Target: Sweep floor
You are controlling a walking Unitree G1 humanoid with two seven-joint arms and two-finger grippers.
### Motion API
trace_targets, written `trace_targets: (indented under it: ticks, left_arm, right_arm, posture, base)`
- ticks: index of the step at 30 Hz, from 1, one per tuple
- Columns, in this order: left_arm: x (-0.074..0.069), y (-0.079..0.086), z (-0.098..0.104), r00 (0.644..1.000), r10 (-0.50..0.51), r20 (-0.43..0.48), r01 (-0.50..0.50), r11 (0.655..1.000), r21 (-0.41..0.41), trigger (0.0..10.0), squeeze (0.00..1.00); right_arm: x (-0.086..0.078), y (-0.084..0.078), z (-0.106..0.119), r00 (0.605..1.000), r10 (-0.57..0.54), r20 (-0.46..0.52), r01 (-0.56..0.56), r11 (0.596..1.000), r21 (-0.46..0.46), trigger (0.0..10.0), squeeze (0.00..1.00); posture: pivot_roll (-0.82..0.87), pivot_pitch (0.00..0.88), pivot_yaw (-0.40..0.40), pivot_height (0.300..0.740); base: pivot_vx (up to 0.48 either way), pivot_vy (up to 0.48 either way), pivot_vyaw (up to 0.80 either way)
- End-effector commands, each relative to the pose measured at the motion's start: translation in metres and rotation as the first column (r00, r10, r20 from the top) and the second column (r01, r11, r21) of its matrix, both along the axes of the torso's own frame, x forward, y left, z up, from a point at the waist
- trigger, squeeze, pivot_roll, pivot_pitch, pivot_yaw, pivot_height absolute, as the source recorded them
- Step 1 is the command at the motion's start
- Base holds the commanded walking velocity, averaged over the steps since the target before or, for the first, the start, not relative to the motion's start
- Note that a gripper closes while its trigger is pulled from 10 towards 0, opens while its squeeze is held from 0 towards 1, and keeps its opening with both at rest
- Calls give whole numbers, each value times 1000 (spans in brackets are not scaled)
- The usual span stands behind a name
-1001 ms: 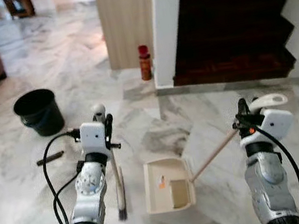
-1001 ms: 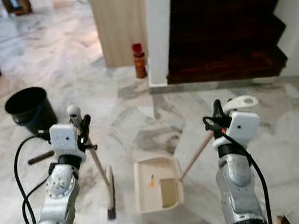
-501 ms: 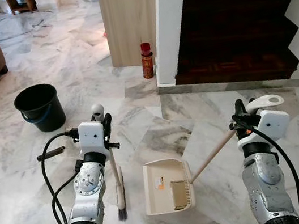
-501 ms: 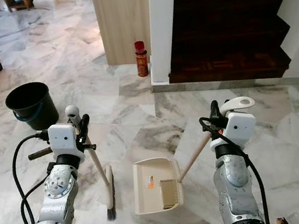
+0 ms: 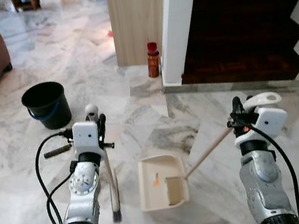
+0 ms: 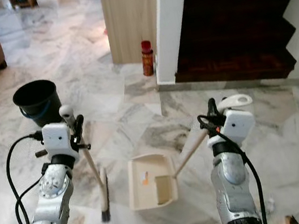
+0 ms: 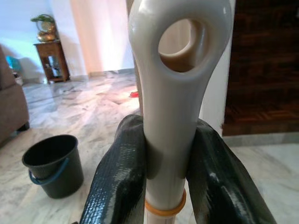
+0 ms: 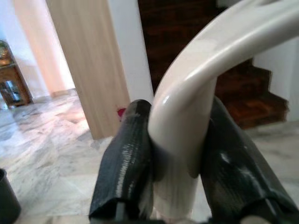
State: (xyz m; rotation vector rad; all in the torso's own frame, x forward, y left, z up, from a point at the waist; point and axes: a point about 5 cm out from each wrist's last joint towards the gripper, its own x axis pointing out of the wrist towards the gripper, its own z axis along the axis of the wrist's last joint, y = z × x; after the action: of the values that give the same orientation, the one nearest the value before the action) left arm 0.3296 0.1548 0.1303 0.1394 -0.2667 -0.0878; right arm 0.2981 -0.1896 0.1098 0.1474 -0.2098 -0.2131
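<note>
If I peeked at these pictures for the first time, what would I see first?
Probably the cream dustpan on the marble floor between the two silver arms. The right gripper holds its long handle, and the left gripper holds a broom beside it. A black bucket stands farther back on the left.

The floor (image 5: 22, 139) is grey-veined white marble. The dustpan (image 5: 161, 182) and broom (image 5: 111, 183) are cream — the broom bristles dark. The bucket (image 5: 47, 105) is black, the bottle (image 5: 153, 59) red, the stairs (image 5: 238, 22) dark brown.
</note>
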Motion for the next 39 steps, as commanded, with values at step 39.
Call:
trace_targets:
  ticks: [39]
  left_arm:
    - [1, -2, 15, 998, -5, 64, 6, 1000, -16, 10000, 0]
  right_arm:
    - [7, -8, 11, 999, -3, 46, 4, 1000, -6, 10000, 0]
  posture:
    - [114, 51, -61, 740]
  base:
    - [0, 344, -111]
